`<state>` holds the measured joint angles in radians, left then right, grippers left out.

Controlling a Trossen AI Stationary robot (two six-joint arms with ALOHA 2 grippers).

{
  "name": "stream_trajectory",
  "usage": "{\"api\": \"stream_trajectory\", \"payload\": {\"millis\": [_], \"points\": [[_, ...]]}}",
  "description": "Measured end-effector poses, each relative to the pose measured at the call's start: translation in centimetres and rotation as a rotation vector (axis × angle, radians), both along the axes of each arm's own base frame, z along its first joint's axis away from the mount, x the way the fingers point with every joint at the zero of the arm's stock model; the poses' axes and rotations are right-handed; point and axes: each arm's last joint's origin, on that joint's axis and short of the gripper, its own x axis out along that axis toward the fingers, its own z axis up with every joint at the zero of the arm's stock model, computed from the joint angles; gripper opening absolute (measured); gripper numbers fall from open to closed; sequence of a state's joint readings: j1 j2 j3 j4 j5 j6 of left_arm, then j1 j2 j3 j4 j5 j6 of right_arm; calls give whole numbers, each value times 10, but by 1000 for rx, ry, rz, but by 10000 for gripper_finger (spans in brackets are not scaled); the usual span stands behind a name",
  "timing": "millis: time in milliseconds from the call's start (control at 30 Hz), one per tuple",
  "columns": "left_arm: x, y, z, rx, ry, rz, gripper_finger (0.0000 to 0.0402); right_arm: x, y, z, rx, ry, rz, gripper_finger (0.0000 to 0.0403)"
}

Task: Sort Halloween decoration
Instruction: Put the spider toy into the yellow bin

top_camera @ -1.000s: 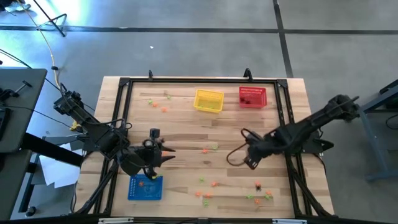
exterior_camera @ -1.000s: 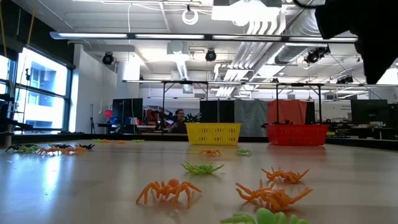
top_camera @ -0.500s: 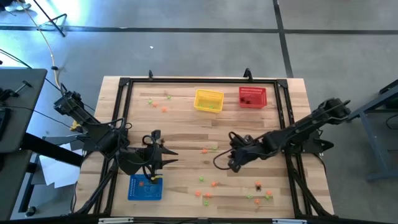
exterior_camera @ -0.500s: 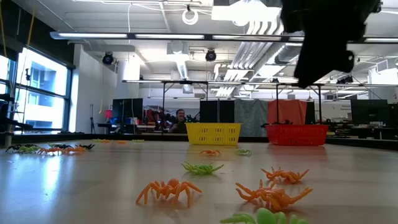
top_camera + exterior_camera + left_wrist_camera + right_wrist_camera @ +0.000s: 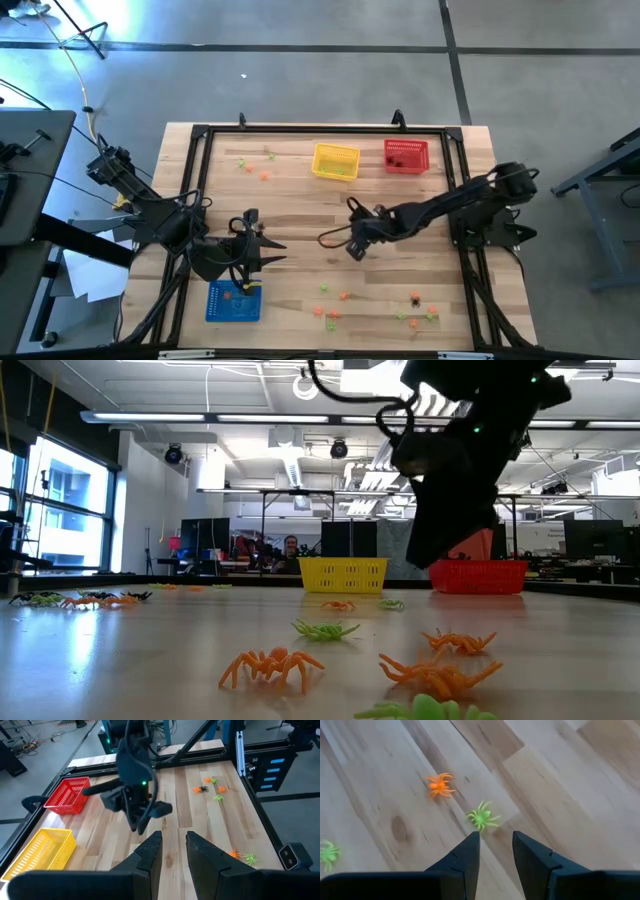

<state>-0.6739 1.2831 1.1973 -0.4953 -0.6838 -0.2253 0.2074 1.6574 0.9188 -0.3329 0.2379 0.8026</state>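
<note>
A: Two arms over the desk (image 5: 300, 215), and only the right pincer (image 5: 494, 851) is on a job. It hangs mid-desk with a narrow gap between its fingers, nothing in it, pointing at a green spider (image 5: 481, 816) with an orange spider (image 5: 440, 785) just beyond.

B: And the left pincer (image 5: 173, 851)?

A: Waiting above the blue basket (image 5: 233, 302) at the near left, also a little apart and empty. More spiders lie near the right corner (image 5: 415, 300) and far left (image 5: 252, 164).

B: What could go wrong?

A: I'd say the gap looks tight for those splayed legs, so a descent slightly off centre could flick the green one away or nudge the orange one. It then has to reach the right basket, yellow (image 5: 336, 160) or red (image 5: 406, 155), and I can't tell which colour goes where.

B: Which view helps most?

A: Right wrist alone shows the target under the fingers; the high view gives the layout; the low view shows the pincer (image 5: 440, 545) well above the desk
</note>
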Motion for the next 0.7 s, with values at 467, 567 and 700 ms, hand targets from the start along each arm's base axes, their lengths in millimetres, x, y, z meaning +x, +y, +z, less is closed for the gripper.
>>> {"api": "stream_trajectory", "payload": {"millis": [467,567,700], "points": [[0,0,0,0,0,0,74,21,-11,-24,31,-37,43,112],[0,0,0,0,0,0,74,21,-11,-29,25,-25,41,112],[0,0,0,0,0,0,74,22,-12,-33,16,-13,34,112]]}}
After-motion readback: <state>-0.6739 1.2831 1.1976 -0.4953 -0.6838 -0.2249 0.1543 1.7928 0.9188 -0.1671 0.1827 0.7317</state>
